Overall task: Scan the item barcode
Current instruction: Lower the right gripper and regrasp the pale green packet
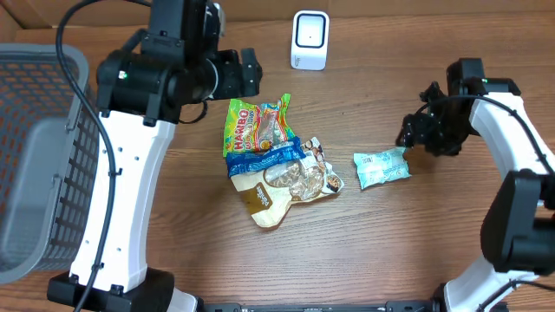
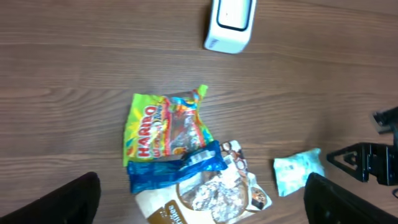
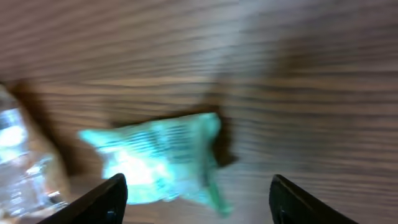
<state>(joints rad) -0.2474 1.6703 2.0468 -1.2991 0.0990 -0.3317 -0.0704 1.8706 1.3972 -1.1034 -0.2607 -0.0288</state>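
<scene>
Starting nearest the robot, the beige pouch (image 1: 286,195) of foil-wrapped sweets lies flat on the tabletop (image 1: 390,260), with a blue packet (image 1: 264,159) across its far end and the Haribo bag (image 1: 256,121) just beyond, touching it. To their right, apart from that pile, lies the mint-green packet (image 1: 381,167), with the right end effector (image 1: 411,136) just beside its far corner. In the right wrist view the fingers (image 3: 106,198) are spread wide and the packet lies on the wood beneath, gripped by nothing. The left end effector (image 2: 201,180) is likewise released and bare, hanging above the pile. Farthest off stands the white scanner (image 1: 310,40), well apart from every item.

By my reading nothing is presented to the scanner now; whether the green packet's code was read cannot be told, and the pile looks left to do.

Only the overhead view shows the grey basket (image 1: 43,61) at the left. The left wrist view frames scanner, pile and packet together, while the right wrist view gives the blurred packet and part of the beige pouch, no barcode legible
</scene>
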